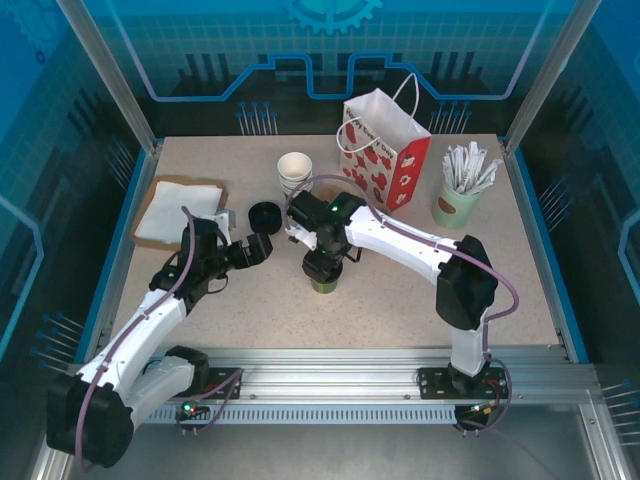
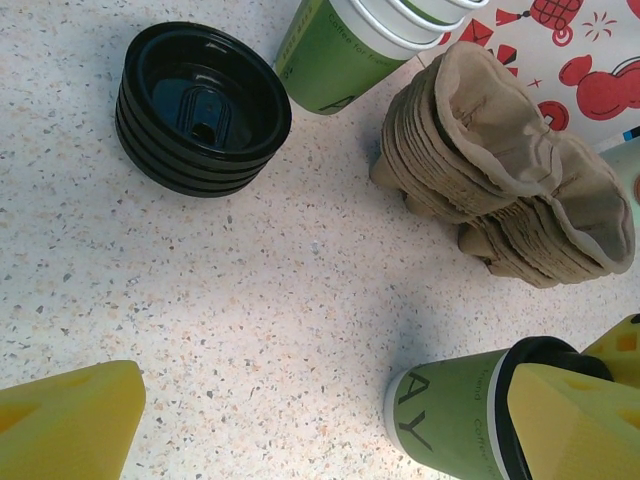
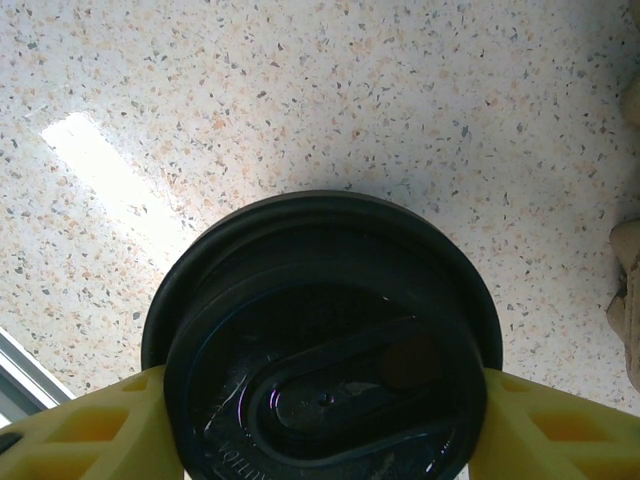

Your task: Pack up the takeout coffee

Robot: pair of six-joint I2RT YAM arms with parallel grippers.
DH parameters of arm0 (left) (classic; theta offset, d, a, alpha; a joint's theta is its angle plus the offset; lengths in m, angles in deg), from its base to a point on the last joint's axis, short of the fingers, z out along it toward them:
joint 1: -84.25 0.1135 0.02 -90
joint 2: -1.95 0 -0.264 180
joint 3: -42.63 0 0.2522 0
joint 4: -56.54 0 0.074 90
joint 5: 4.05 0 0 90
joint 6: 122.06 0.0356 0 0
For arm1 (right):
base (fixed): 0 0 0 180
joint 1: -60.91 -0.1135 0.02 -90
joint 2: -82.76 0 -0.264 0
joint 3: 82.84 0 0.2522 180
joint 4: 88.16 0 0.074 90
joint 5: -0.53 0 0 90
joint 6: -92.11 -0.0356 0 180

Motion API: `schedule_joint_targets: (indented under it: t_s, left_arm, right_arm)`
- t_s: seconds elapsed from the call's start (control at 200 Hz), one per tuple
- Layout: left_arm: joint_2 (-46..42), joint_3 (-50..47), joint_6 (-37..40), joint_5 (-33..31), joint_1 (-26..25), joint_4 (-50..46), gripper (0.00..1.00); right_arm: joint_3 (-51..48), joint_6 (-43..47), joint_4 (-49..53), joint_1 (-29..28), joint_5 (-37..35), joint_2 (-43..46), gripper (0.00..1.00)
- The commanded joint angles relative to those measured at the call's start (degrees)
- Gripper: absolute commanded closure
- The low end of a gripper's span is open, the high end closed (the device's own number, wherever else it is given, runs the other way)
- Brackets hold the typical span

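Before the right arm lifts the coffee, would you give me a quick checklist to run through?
1. Right gripper fingers against both sides of the takeout coffee at its lid: ok.
2. Its lid seated on the green cup, as seen from the left wrist: ok.
3. Left gripper open, holding nothing: ok.
4. Paper bag upright behind the coffee: ok.
5. Bag mouth open wide enough: cannot tell.
6. Stack of pulp carriers close beside the coffee, clear of a straight lift: cannot tell.
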Motion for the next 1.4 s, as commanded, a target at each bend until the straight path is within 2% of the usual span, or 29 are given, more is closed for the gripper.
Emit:
schedule_joint_targets:
  t_s: [0.0, 0.35, 0.675, 0.79, 0.93, 1.051, 1.206, 1.396]
  left_arm:
    - [0.1, -0.6, -1.0, -0.3, -0.6, 0.6, 0.05]
    - [0.0, -0.3, -0.8, -0.5, -1.4, 0.5, 0.05]
    - [0.2, -0.1, -1.0, -0.2, -2.2, 0.7, 0.05]
    - [0.2, -1.1, -1.6, 2.4, -2.5, 2.0, 0.08]
    - [1.7, -3.3, -4.1, 10.0, -2.7, 6.4, 0.13]
    - [4.5, -5.6, -8.8, 16.0, -2.8, 12.4, 0.23]
    - [8.3, -6.8, -12.3, 20.0, -4.2, 18.4, 0.35]
    - [13.2, -7.4, -15.2, 23.0, -6.9, 25.1, 0.42]
  right_arm:
    - [-2.4, -0.5, 2.0, -0.4, 2.1, -3.7, 0.46]
    - [2.1, -0.1, 2.4, -0.3, 2.7, -2.0, 0.29]
    - [3.8, 0.2, 3.2, -0.3, 1.7, -0.9, 0.23]
    - [3.9, 0.3, 3.3, -0.3, 1.3, -0.6, 0.22]
    - [3.6, 0.5, 3.0, -0.5, 1.3, -0.4, 0.21]
    - [3.2, 0.4, 2.6, -0.5, 1.3, -0.6, 0.21]
    - [3.1, 0.2, 1.8, -0.5, 2.2, -0.6, 0.21]
    - [3.1, 0.2, 1.9, -0.5, 2.1, -0.6, 0.21]
